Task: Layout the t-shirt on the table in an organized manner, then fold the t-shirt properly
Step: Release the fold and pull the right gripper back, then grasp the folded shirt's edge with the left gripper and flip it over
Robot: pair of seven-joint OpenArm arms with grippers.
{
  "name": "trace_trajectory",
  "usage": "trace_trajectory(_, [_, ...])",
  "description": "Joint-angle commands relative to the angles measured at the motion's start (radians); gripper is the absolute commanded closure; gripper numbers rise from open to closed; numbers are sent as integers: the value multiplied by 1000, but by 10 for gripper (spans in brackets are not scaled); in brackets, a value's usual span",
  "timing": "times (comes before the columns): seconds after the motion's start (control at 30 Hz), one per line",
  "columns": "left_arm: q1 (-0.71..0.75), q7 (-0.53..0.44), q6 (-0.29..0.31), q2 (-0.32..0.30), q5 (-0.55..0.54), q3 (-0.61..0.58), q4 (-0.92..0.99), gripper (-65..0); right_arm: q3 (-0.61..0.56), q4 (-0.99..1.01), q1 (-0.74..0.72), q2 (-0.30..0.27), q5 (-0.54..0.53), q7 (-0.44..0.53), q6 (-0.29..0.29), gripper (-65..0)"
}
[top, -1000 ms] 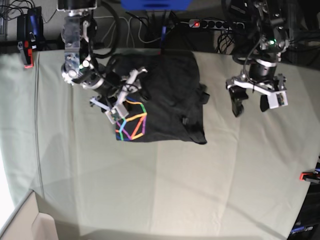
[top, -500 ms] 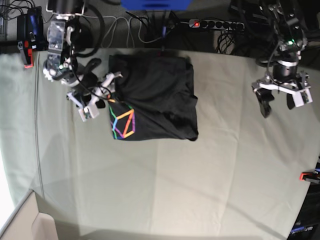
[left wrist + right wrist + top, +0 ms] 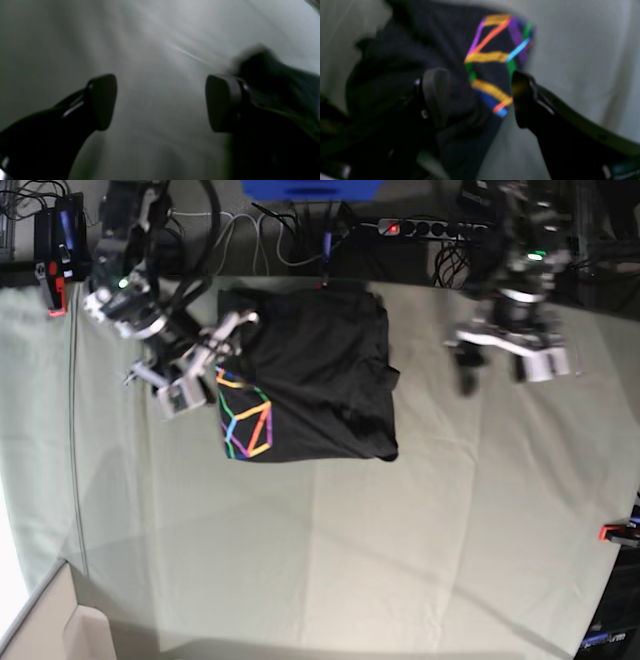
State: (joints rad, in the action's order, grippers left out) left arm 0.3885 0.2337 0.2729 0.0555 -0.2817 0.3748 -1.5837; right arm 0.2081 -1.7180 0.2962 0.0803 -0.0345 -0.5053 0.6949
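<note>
The t-shirt (image 3: 305, 375) is lying folded into a rough dark rectangle on the far middle part of the table (image 3: 330, 560), its rainbow line print (image 3: 246, 420) showing at the near corner on the side of the right gripper (image 3: 190, 365).

The right gripper is hovering just beside that edge of the shirt, with its jaws standing part open and nothing between them. In the right wrist view, the right gripper (image 3: 480, 100) is looking down past its two dark fingers (image 3: 436, 96) at the printed corner, which is sitting just ahead of and partly between the fingertips; whether either finger is touching the cloth cannot be told through the blur.

The left gripper (image 3: 510, 360) is hanging over bare table cloth, well apart from the shirt, which is lying off to its side. The base view is blurring it. In the left wrist view, the left gripper (image 3: 160, 102) is standing wide apart and holding nothing, with only pale cloth between its pads (image 3: 103, 100) and a dark smeared shape beyond one finger.
</note>
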Motion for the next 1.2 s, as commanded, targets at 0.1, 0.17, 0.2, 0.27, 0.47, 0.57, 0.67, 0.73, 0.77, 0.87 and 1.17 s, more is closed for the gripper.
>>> trace_trajectory(0.1, [14, -32, 10, 47, -12, -124, -22, -557, 6, -12, 14, -3, -11, 27, 3, -393])
trace_trajectory(0.17, [8, -32, 10, 57, -12, -167, -14, -557, 6, -12, 30, -10, -9, 27, 3, -393])
trace_trajectory(0.2, [7, -32, 10, 63, -12, -185, 6, -557, 6, -15, 36, -20, -9, 27, 3, -393])
trace_trajectory(0.27, [-10, -32, 4, 70, -12, -218, 39, -557, 1, -15, 42, -29, -11, 27, 3, -393])
trace_trajectory(0.47, [-66, -30, 1, 71, -12, -265, 181, -557, 7, -14, 51, -32, -9, 24, 3, -392])
trace_trajectory(0.57, [-93, -30, 1, 74, -12, -276, 248, -556, 7, -18, 65, -46, -9, 27, 3, -392])
trace_trajectory(0.67, [-107, -30, 7, 65, -12, -313, 285, -549, 7, -18, 65, -52, -9, 24, 3, -392])
trace_trajectory(0.73, [-107, -30, 9, 65, -12, -323, 296, -501, 9, -18, 68, -55, -9, 24, 3, -392])
trace_trajectory(0.77, [-107, -30, 9, 65, -12, -325, 299, -435, 15, -18, 76, -58, -9, 26, 3, -392])
trace_trajectory(0.87, [-124, -30, 9, 65, -12, -328, 300, -154, 34, -18, 74, -58, -9, 26, 3, -392])
trace_trajectory(1.17, [-247, 69, 9, -73, -1, -399, 300, 0, 101, -18, 68, -58, -9, 27, 3, -392])
